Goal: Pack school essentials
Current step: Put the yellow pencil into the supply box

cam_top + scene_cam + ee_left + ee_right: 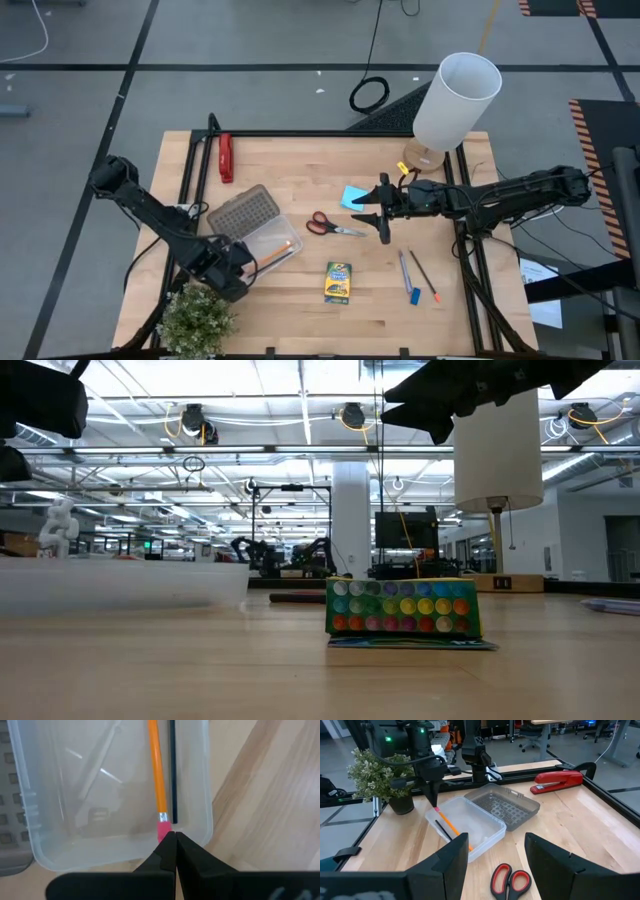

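Note:
The clear plastic case (262, 238) lies open at the left, its grey dotted lid (243, 209) flipped back. My left gripper (236, 266) stands over the case's near end, shut on the orange pencil (156, 770); a dark pencil (172, 770) lies beside it in the case. My right gripper (495, 860) hangs open above the table, next to the light-blue notepad (352, 197), touching nothing. On the table lie the red-handled scissors (333, 226), the crayon box (338, 282), the blue pen (405, 270), another dark pencil (423, 275) and the blue eraser (414, 296). My left gripper pinches the orange pencil by its pink eraser end (163, 829), only at the fingers' free ends. The fingers (432, 800) point down from above. The pencil slants down from them, and its far end (465, 844) lies inside the case.
A red stapler (226, 157) lies at the far left. A lamp with a white shade (455, 100) stands at the far right, a small potted plant (195, 320) at the near left corner. Bare wood lies between the case and the crayon box.

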